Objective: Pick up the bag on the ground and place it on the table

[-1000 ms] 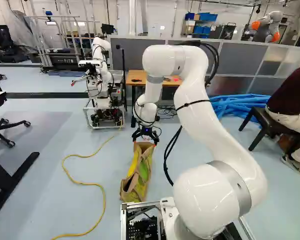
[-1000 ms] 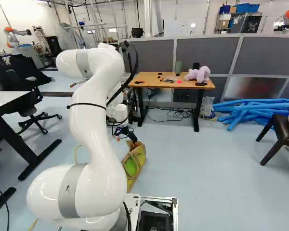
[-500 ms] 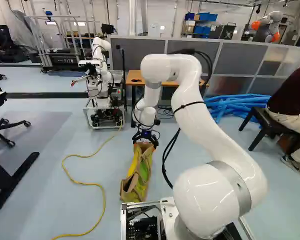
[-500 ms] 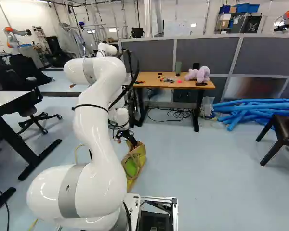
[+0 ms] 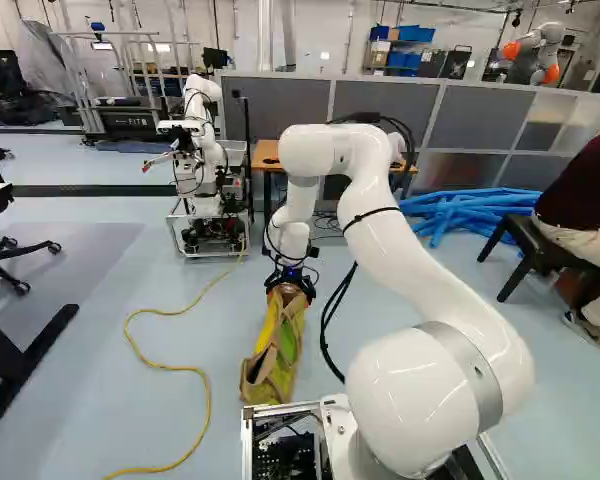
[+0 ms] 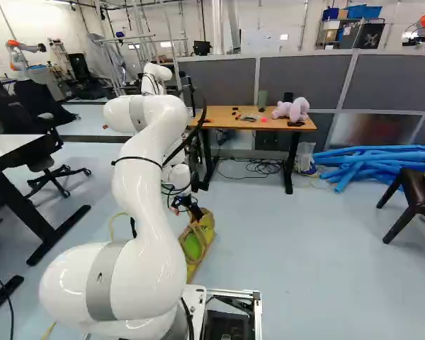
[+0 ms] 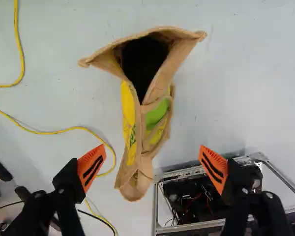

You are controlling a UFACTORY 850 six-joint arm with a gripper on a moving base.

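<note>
Room: pale blue-grey floor (image 6: pixel 312 241), with grey partition panels (image 6: pixel 297 81) running across the far side.
Bag: a tan-trimmed fabric bag with yellow and green sides (image 7: pixel 160 115), sitting on the floor just past the base's metal frame (image 5: pixel 248 445). From here I can see its mouth gaping, dark inside.
Gripper: the black two-fingered gripper (image 5: pixel 292 284) is over the far end of the bag. Its orange pads (image 7: pixel 91 167) are spread wide, with nothing pinched; the wrist view shows the bag between and ahead of them, and neither finger on it.
Arm: the thick white arm (image 5: pixel 405 235) arches up and away from the base, then drops to the bag.
Cable: a yellow cable (image 5: pixel 209 400) snakes over the floor, left of the bag.
Table: a wooden-topped table with black legs (image 6: pixel 219 120), well beyond the bag and to its right, up against the panels.
On the table: a lilac plush toy (image 6: pixel 294 109) toward the right end, plus a few small bits I can't make out.
Tubes: long blue tubes (image 6: pixel 372 156) heaped on the floor, right of the table.
Stool: a dark stool (image 6: pixel 416 195), nearer than the tubes, far over to the right.
Other machine: another robot (image 5: pixel 202 130), white-armed, on a wheeled frame left of the table.
</note>
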